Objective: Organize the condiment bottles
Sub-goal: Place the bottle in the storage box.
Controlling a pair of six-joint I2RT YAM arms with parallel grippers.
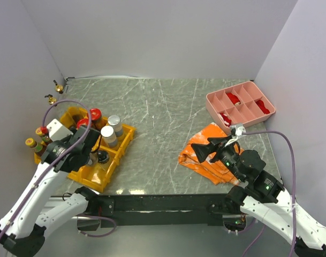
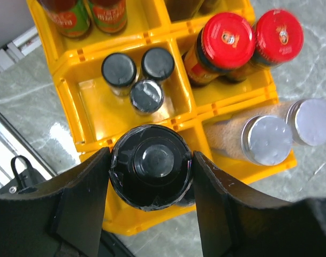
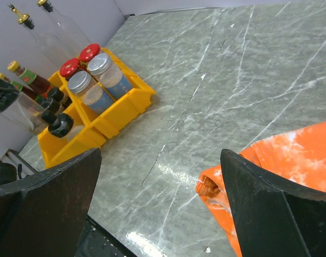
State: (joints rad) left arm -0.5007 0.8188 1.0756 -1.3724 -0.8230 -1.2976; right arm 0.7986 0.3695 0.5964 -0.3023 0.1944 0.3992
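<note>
**Item 1, left gripper** (image 2: pixel 151 187). It is clamped by both fingers (image 2: pixel 80 203) on the black-capped bottle (image 2: pixel 152 160). The bottle is held upright at the nearest compartment of the yellow bins (image 2: pixel 63 91), on the near left of the table (image 1: pixel 168 118). Whether its base is already set on the compartment floor cannot be told. This placement is judged to be the step in hand.

**Item 2, bin contents, listed outward from the grip.**
- Three small dark-capped bottles (image 2: pixel 138 80) are grouped in the neighbouring compartment, just to the left.
- Two red-capped jars (image 2: pixel 227 37) are set side by side in a compartment farther back.
- Two silver-lidded jars (image 2: pixel 267 139) are stood together in the right-hand compartment.
- Two labelled bottles (image 2: pixel 82 13) are seen at the left edge, apparently inside a compartment. Their caps and labels are shown.

**Item 3, back of the bins.** Two gold-spout bottles (image 1: pixel 58 84) are stood in the back-left compartment of the bins.

**Item 4, right gripper** (image 3: pixel 160 203). Its jaws are spread wide and nothing is held. It is poised over the orange cloth, right of the table's centre. The pink divided tray (image 1: pixel 240 104) is placed at the far right, and no bottle is seen in it.

**Progress, as judged.** Most bottles are grouped in the bins by cap type. The held bottle is not yet released, and the two gold-spout bottles are already in the bins.
</note>
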